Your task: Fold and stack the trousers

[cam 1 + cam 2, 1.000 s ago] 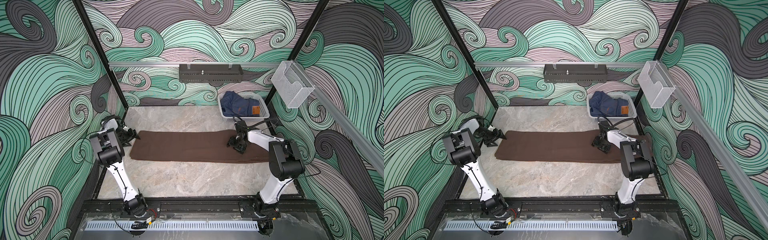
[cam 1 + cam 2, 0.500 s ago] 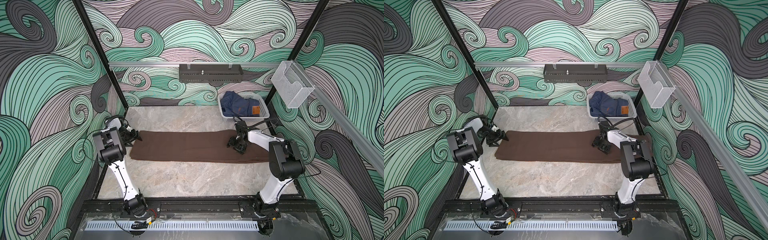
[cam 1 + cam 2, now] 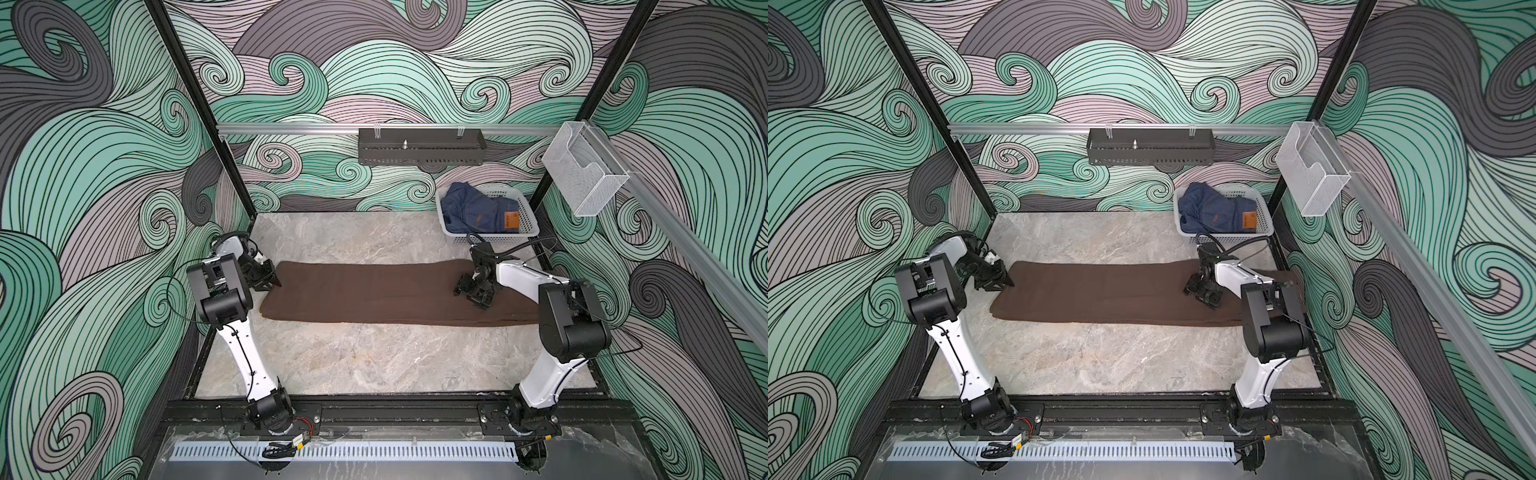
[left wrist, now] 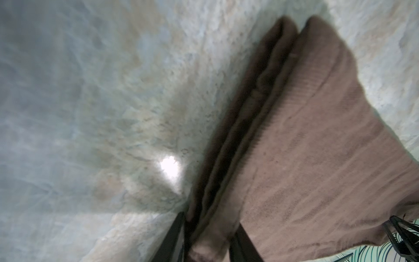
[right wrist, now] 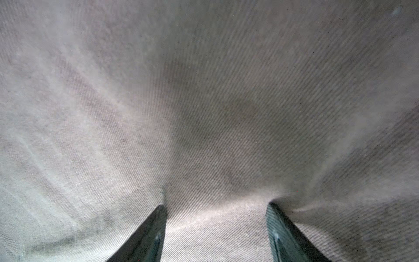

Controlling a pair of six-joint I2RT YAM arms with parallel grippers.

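A grey marbled tabletop [image 3: 353,361] sits inside walls of green and mauve swirls. The trousers [image 3: 374,293] lie flat across it in a long brown strip, with one end near each arm. The left gripper [image 3: 272,283] is low at the far corner of the left end. Its wrist view shows the fingers [image 4: 175,238] pinching the layered edge of the cloth (the folds fill the gap between them). The right gripper [image 3: 471,294] rests on the cloth near the right end, fingers [image 5: 147,233] spread and tips pressed into the fabric. A white basket [image 3: 490,240] holding blue jeans [image 3: 469,210] stands at the back right, just beyond the trousers.
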